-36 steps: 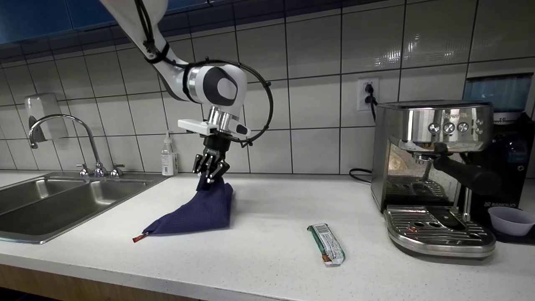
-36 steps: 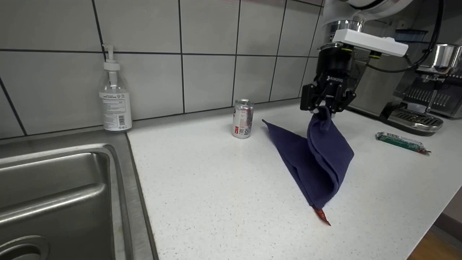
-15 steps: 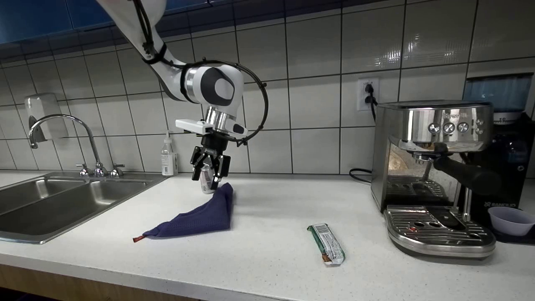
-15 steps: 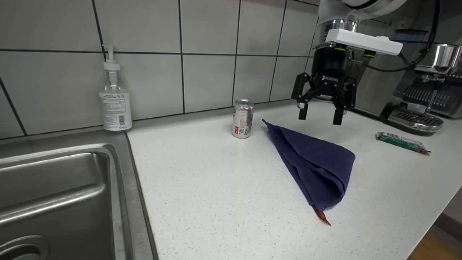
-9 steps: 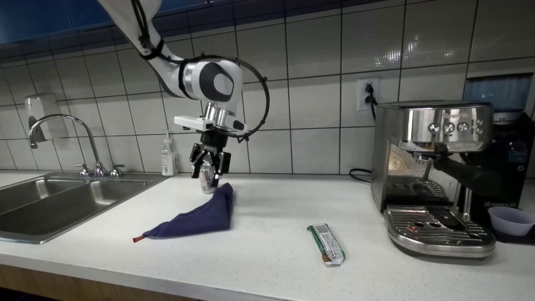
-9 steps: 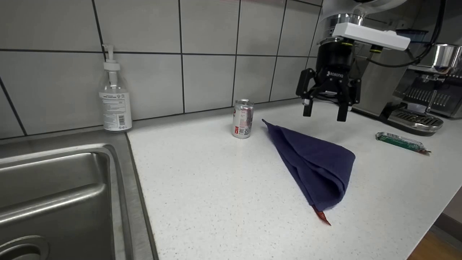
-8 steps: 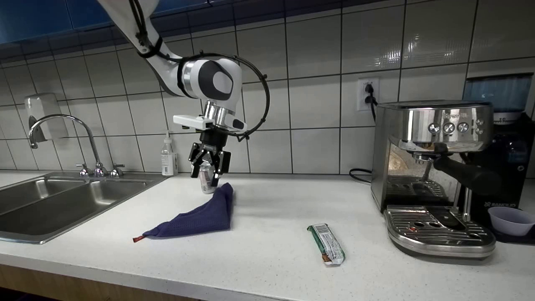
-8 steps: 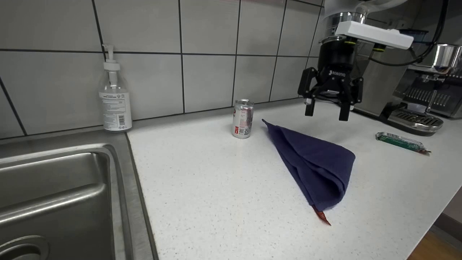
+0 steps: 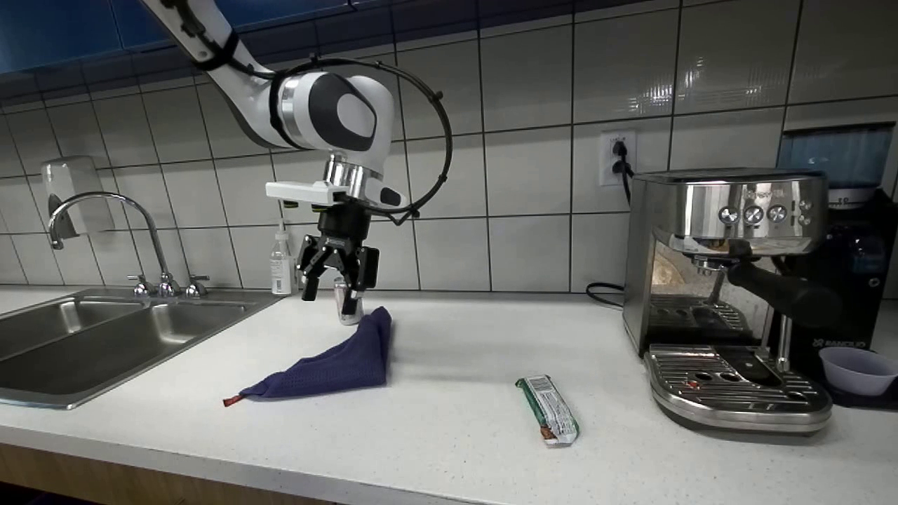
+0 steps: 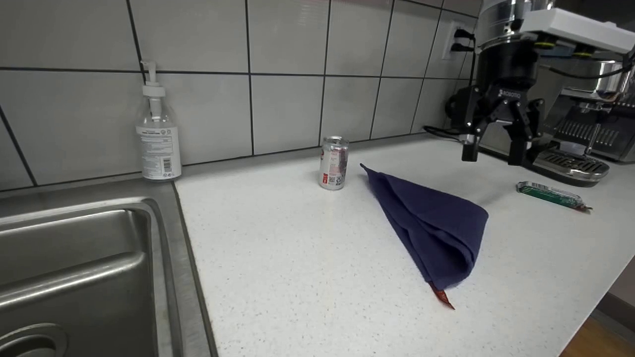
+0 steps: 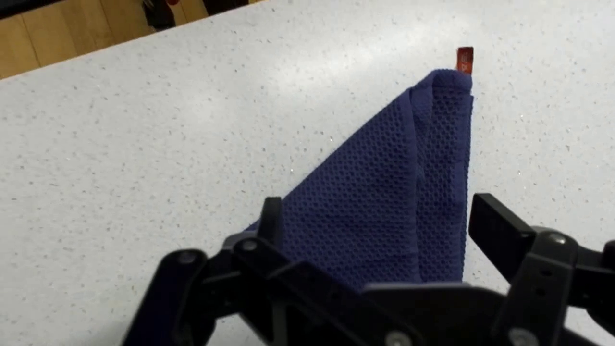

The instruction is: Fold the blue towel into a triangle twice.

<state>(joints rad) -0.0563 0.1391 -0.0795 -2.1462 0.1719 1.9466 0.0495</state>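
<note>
A wall of pale glossy tiles [image 9: 526,175] backs the white, speckled counter [image 10: 278,277] where I work. My black two-fingered hand [image 10: 493,154] hangs above it, pointing down, its fingers [image 11: 499,233] spread wide, and I have hold of nothing. Lower down, clear of my fingertips, the dark navy-blue cloth towel [image 10: 429,215] rests on the counter; in the wrist view I see it between my fingers, its weave dimpled like honeycomb. It lies doubled over into a rough, puffy triangle, and in an exterior view a loose fold bulges near one corner. From that end a narrow red tag [image 11: 464,60] pokes out onto the counter. Near another corner, on the side towards the wall, a short silver metal can [image 10: 333,163] stands upright; in an exterior view one of my fingers covers part of it. Well apart from the towel, a slim green-and-silver wrapped packet [image 9: 548,411] lies on the counter. Farther out stands a boxy, polished-steel espresso machine [image 9: 726,210], with a small pale lavender bowl [image 9: 857,370] to its side. At the other end a clear pump bottle [image 10: 158,141] with a white label stands upright close to the wall, by the rim of a double-basin stainless-steel sink [image 10: 184,287], over which curves a chrome tap [image 9: 167,282].
</note>
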